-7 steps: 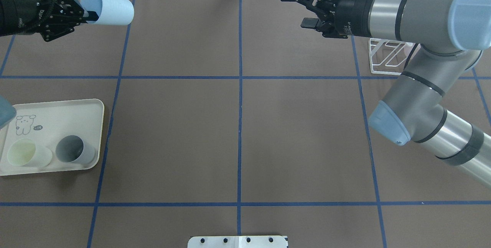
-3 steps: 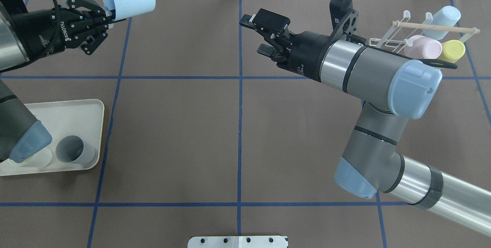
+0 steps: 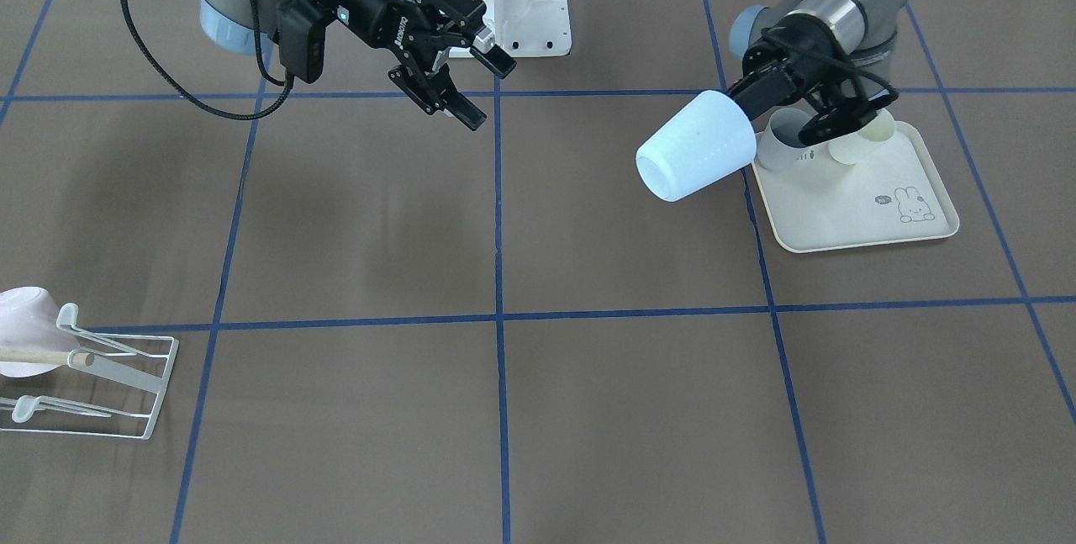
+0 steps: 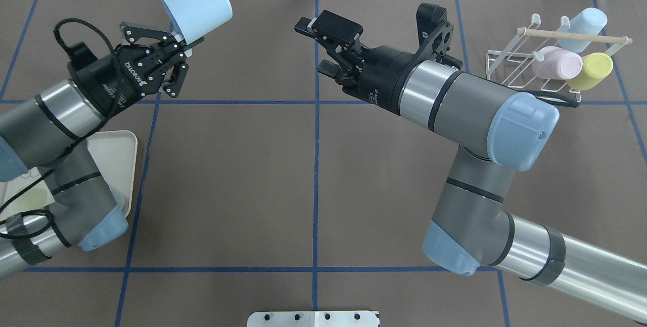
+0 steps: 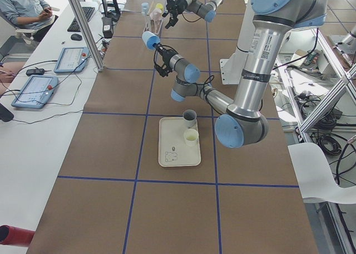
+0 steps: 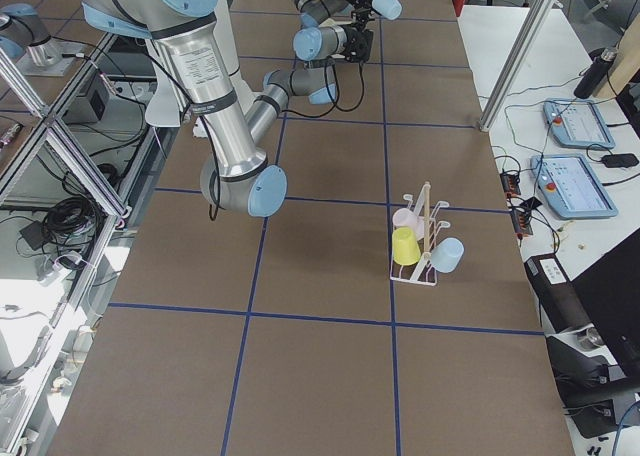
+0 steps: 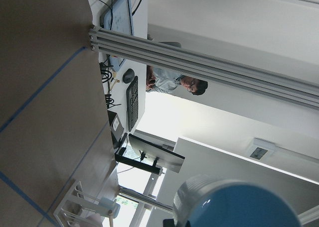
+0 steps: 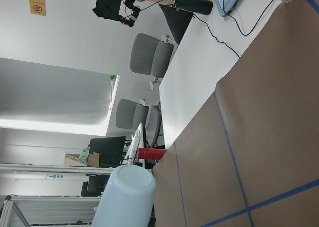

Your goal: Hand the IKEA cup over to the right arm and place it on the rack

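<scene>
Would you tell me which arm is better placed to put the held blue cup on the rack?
Right. The rack stands at its end of the table, and the right gripper is open, empty, facing the blue cup that the left gripper holds by the rim.

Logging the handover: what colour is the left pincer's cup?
Pale blue tapered plastic cup, clearest in the overhead exterior view.

Shows a cream rabbit-print tray (image 3: 841, 209) on the brown, blue-taped worktop (image 3: 353, 216), carrying a grey cup (image 5: 189, 118) and a pale yellow cup (image 5: 191, 137) close together. Seats a person (image 5: 19, 3) beside a white side worktop (image 5: 33, 137) with two tablets (image 5: 71, 59).
</scene>
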